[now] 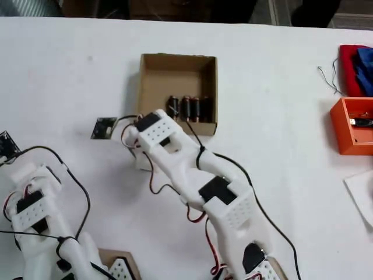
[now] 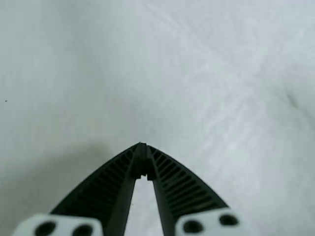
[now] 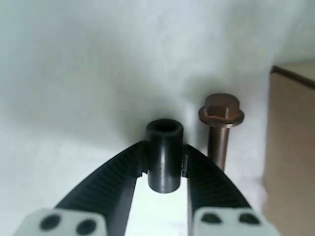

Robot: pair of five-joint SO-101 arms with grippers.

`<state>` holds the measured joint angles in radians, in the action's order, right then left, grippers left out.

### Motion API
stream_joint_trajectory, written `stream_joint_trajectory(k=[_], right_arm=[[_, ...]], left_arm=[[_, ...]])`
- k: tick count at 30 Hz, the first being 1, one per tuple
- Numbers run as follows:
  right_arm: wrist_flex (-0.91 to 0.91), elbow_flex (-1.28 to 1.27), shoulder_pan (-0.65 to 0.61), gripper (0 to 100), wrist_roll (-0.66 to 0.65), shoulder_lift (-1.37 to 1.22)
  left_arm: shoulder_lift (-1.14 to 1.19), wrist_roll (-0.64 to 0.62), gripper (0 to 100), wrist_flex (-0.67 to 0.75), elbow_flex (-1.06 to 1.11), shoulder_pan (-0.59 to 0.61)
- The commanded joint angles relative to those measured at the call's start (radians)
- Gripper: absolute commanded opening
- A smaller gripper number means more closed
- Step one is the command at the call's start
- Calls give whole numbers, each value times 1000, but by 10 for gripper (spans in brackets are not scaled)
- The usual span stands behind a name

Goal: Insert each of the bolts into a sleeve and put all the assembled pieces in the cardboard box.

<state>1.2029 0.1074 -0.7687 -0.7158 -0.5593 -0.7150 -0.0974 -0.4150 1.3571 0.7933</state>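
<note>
I'm gripping the sleeve (image 3: 165, 156) mid-body between my right fingers (image 3: 123, 172). It's looking stiff, smooth, likely slippery. The bolt (image 3: 220, 129) is sitting just beside them; my left fingers (image 2: 115, 179) are closed, empty.

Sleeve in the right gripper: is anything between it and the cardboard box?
Yes. A bolt sits between the sleeve, which is clamped in the right gripper, and the outer wall of the cardboard box. Nothing else visible is in that gap.

Right gripper (image 3: 165, 167) clasping sleeve (image 3: 165, 155) (upright), bolt (image 3: 220, 129) beside box (image 3: 290, 157)
</note>
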Motion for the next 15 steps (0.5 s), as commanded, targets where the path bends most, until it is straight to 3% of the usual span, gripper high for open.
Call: stream_joint_trajectory(k=[1,7,15], right_arm=[[-1,8,-12,40,2,-8],[38,23,-7,22,18,41],[124,11,4,21,195,384]], left_arm=[[-9,-9,27,20,-4,5],[-9,-9,27,20,-4,5],[-9,-9,27,20,-4,5]])
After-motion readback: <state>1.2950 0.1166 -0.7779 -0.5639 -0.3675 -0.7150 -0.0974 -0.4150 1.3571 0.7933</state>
